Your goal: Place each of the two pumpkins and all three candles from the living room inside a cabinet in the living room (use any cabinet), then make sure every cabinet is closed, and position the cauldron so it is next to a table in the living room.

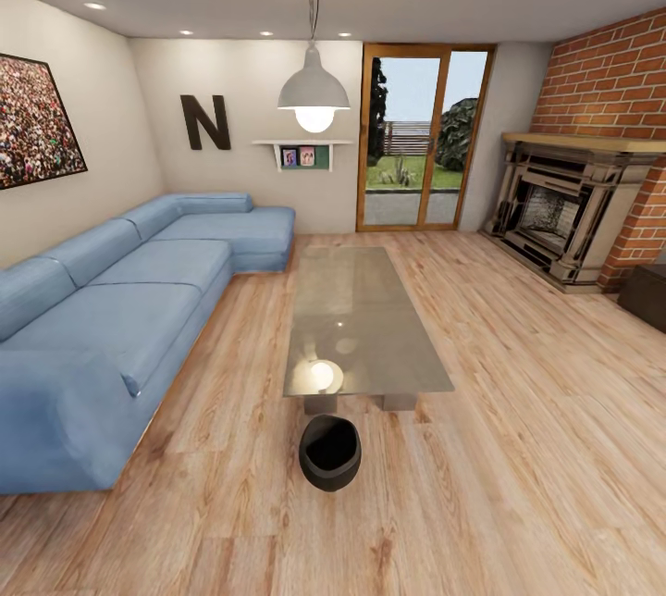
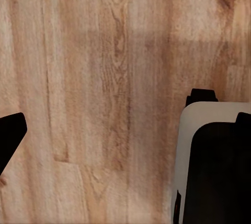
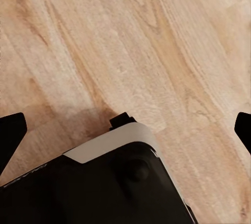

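My cauldron (image 1: 329, 453) already sits on the wood floor (image 1: 518, 485) just beside the near end of the glass-topped coffee table (image 1: 356, 318), so that part looks done, while my left fingers (image 2: 11, 139) and right fingers (image 3: 10, 132) hang wide and empty, pumpkins and candles unaccounted for.

The room is bright and evenly lit. The pendant lamp (image 1: 314, 92) glares on the coffee table (image 1: 361, 318). Edges bow outward.
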